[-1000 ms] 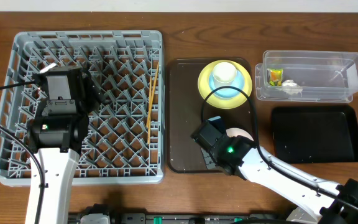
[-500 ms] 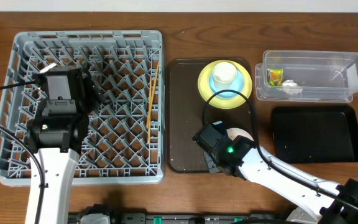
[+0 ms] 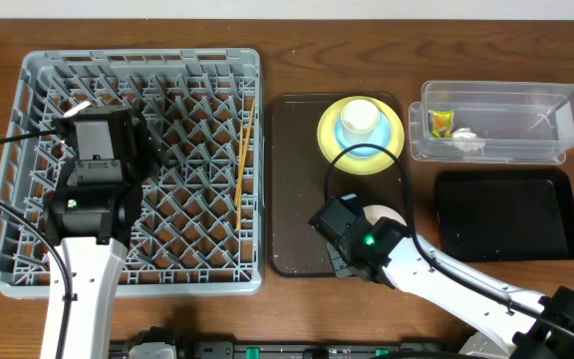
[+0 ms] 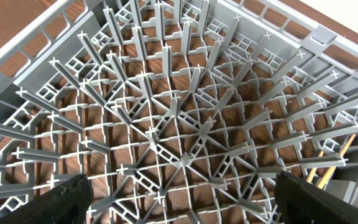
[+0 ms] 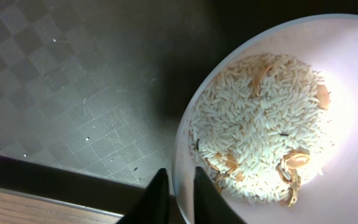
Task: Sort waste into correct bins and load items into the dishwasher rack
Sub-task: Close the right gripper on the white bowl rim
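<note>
My right gripper [image 5: 181, 194] pinches the left rim of the round white bowl [image 5: 353, 149] of rice scraps [image 5: 260, 118], near-right on the large brown tray [image 5: 67, 87]. My left gripper [image 4: 188, 198] hangs spread above the grey pegged rack [image 4: 166, 112].

Dark brown wooden table [image 3: 367, 30], grain running side to side. Four things sit directly on it. Grey dishwasher rack [image 3: 138, 58] fills the 9 o'clock side. Brown tray [image 3: 292, 179] at centre, just beside the rack. Clear tub [image 3: 496, 92] at 2 o'clock. Black tray [image 3: 506, 214] at 4 o'clock, just beside the tub, at the tub's 6 o'clock.
</note>
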Motion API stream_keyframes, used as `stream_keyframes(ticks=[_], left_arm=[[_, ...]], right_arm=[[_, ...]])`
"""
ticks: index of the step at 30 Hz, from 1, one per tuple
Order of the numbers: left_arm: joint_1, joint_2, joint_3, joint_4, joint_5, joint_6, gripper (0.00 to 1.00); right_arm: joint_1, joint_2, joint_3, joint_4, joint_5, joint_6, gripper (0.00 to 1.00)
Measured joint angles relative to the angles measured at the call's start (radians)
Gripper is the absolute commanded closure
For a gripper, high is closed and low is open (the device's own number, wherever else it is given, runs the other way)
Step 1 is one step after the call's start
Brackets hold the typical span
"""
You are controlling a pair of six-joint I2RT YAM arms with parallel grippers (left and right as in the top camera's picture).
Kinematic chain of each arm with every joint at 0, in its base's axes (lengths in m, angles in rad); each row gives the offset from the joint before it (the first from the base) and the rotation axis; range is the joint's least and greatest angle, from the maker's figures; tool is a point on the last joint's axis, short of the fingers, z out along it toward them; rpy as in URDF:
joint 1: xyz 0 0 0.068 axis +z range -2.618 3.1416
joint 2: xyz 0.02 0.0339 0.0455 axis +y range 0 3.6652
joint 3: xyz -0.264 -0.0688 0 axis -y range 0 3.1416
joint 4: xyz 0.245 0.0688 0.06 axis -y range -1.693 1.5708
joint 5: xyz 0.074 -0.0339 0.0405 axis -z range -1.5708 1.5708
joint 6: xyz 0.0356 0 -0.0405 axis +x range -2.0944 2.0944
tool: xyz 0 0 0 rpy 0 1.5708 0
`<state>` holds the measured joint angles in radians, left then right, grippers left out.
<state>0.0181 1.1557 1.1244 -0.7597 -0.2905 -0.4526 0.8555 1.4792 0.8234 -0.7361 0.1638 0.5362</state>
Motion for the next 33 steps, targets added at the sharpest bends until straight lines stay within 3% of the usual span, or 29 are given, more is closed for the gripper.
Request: stream_keyframes(ticks=[23, 33], left_arm=[[0.0, 0.0, 0.0, 0.0, 0.0, 0.0, 0.05], [0.0, 0.0, 0.0, 0.0, 0.0, 0.0, 0.05]], right_arm=[[0.0, 0.0, -0.012, -0.007, -0.003, 0.001, 0.9], [0.0, 0.0, -0.013, -0.01, -0.002, 0.0, 0.99]])
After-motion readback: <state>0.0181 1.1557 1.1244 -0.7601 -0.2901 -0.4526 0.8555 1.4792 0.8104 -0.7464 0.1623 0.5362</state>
